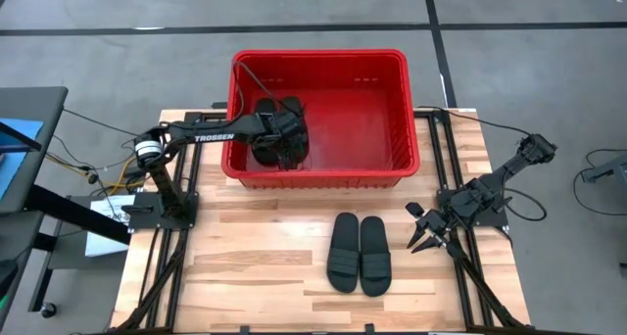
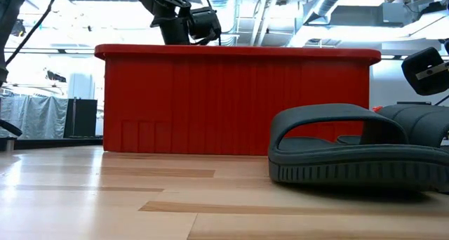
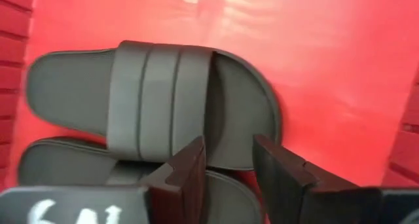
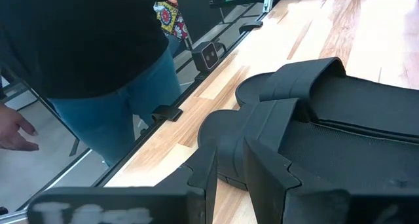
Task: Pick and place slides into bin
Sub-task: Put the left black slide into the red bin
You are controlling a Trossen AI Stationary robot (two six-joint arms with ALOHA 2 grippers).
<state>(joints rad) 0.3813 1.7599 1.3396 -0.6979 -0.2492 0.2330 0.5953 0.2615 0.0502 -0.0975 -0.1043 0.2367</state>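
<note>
Two black slides (image 1: pixel 279 129) lie side by side on the floor of the red bin (image 1: pixel 323 178), at its left end. In the left wrist view one slide (image 3: pixel 163 112) lies sole down with its strap up, and the second (image 3: pixel 65 165) lies beside it. My left gripper (image 3: pixel 229 178) hangs open just above them, inside the bin (image 2: pixel 231 100), with nothing between its fingers. Two more slides (image 1: pixel 360 254) lie as a pair, soles down, on the wooden table in front of the bin. My right gripper (image 1: pixel 428 242) waits open at the table's right, beside that pair (image 4: pixel 340 119).
A person (image 4: pixel 98 54) in blue jeans stands close by the table's edge, one hand (image 4: pixel 16 132) showing. Black arm frames (image 1: pixel 162 213) run along the table's left and right sides. Bare wood (image 1: pixel 245 266) lies at the near left.
</note>
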